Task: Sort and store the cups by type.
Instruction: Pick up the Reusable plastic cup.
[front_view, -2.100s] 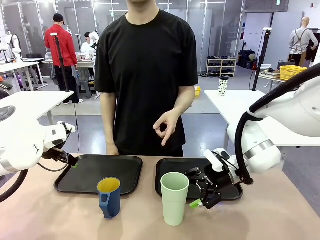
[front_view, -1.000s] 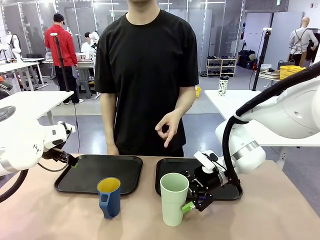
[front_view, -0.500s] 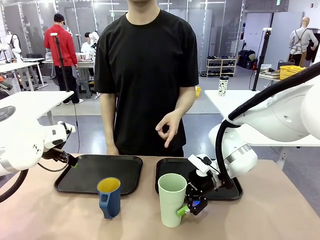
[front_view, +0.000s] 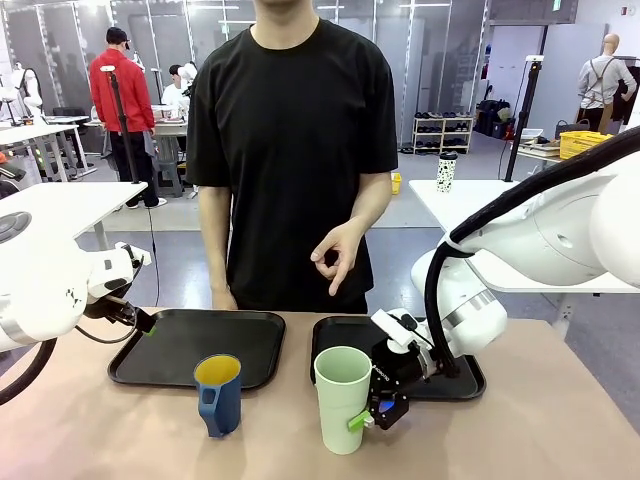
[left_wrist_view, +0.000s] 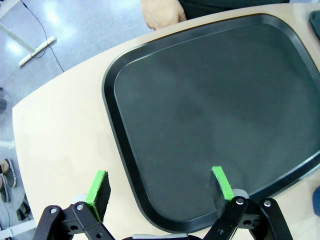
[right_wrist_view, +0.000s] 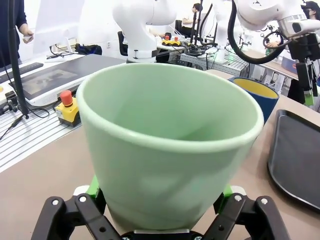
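The tall mint-green tumbler (front_view: 342, 398) stands upright on the tan table in front of the right tray (front_view: 465, 382). My right gripper (front_view: 368, 412) reaches low around its lower half from the right. In the right wrist view the tumbler (right_wrist_view: 165, 140) sits between the spread fingers of the right gripper (right_wrist_view: 159, 192), a green pad (right_wrist_view: 93, 185) just at each side. I cannot tell if the pads touch it. The dark blue mug (front_view: 219, 393) with a yellow inside stands to the left. My left gripper (front_view: 140, 322) hangs open over the left tray's (front_view: 200, 345) left edge.
Two black trays lie side by side at the far half of the table. The person stands behind them, one hand (front_view: 225, 298) at the table edge, the other hand (front_view: 335, 258) raised. In the left wrist view my left gripper (left_wrist_view: 160, 187) straddles the tray rim (left_wrist_view: 112, 125).
My right gripper has moved left and closed in around the tumbler's lower half. The tumbler has shifted slightly left. The left arm and the mug have not moved.
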